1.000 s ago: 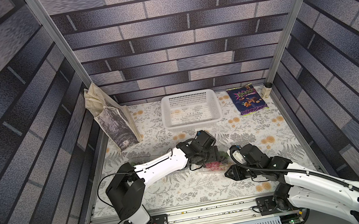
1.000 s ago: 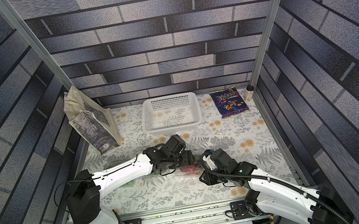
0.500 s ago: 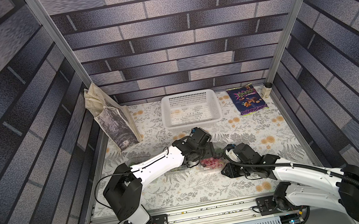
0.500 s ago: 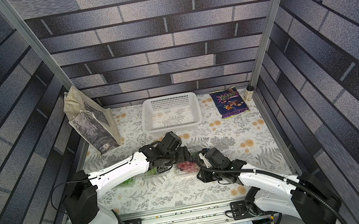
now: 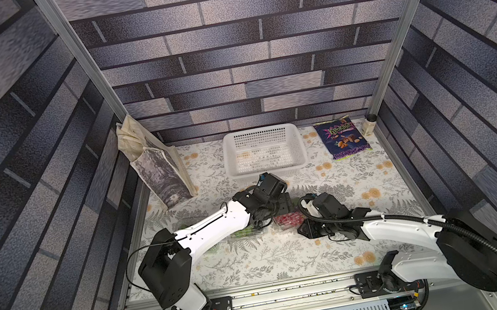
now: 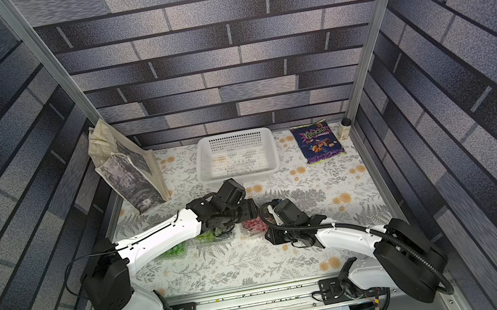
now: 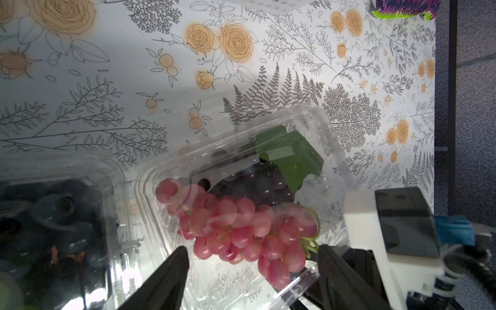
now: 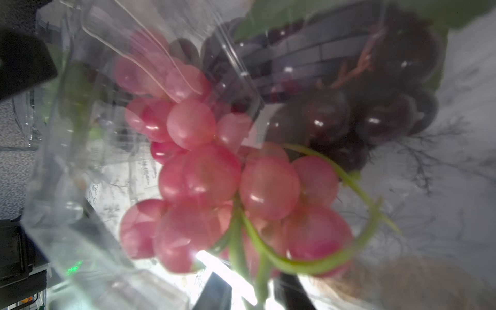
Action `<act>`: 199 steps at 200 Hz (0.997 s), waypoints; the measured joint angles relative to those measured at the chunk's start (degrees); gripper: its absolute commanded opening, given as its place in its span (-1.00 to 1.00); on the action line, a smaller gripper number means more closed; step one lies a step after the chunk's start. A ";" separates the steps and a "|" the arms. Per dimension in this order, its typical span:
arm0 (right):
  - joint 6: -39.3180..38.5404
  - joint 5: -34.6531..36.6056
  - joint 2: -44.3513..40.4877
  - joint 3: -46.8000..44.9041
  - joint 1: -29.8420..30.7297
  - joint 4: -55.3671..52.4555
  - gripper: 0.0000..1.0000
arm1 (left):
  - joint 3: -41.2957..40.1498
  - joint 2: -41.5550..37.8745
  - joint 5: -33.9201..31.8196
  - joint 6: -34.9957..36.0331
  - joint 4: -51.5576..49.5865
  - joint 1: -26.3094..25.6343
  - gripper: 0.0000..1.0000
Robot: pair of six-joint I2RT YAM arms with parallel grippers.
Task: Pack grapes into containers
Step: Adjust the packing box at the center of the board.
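Centre of the floral cloth (image 5: 258, 263), between the two arms: clear container (image 7: 330, 150), lid lying over the fruit; latched or not, cannot tell. Holds red grapes (image 7: 236, 228) at the end nearest both grippers, dark purple grapes (image 7: 257, 185) further in, a green leaf (image 7: 290, 153) on top of those.

Left gripper (image 7: 252, 279): reaches in from the left, stands wide open, grips nothing. Black fingers (image 7: 171, 279) sit over the red-grape end of the container, one to each side of the bunch.

Right gripper (image 8: 252, 295): comes in from the opposite side, hard up against the same container, wrist view straight through the plastic. Jaws nearly together, only a narrow gap. A green stem (image 8: 264, 268) and a bright strip of clear plastic line up with that gap; pinched or merely behind it, cannot tell.

Just beside, toward the left arm's base: second container (image 6: 228, 238) with green grapes (image 6: 208, 237), close against the first, partly under the left forearm. Beyond it a third container (image 6: 185, 254), more green inside, mostly hidden by the arm.

Far edge of the cloth, well apart from the work: white basket (image 5: 299, 149), snack bag (image 5: 341, 138) to its right in both top views, tote bag (image 5: 160, 177) standing by the left wall, small bottle (image 5: 368, 124) in the back corner.
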 measured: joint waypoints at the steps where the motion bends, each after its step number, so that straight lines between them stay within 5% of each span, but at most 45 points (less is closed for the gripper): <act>1: 0.00 0.02 0.04 0.02 0.00 0.02 -0.47 | 0.00 0.00 0.00 0.00 -0.02 0.02 0.56; 57: -0.68 0.24 -1.49 0.52 0.00 -0.39 -0.44 | 0.13 0.00 0.00 0.63 -0.04 0.35 0.56; 165: 1.86 5.75 -28.17 -5.86 -0.35 -20.81 -0.37 | 8.44 6.80 -0.50 3.91 -3.41 -2.95 0.55; 199: 4.28 2.91 -32.50 -8.68 -6.32 -21.07 -0.37 | 11.32 8.98 -0.81 5.22 -4.74 -4.35 0.55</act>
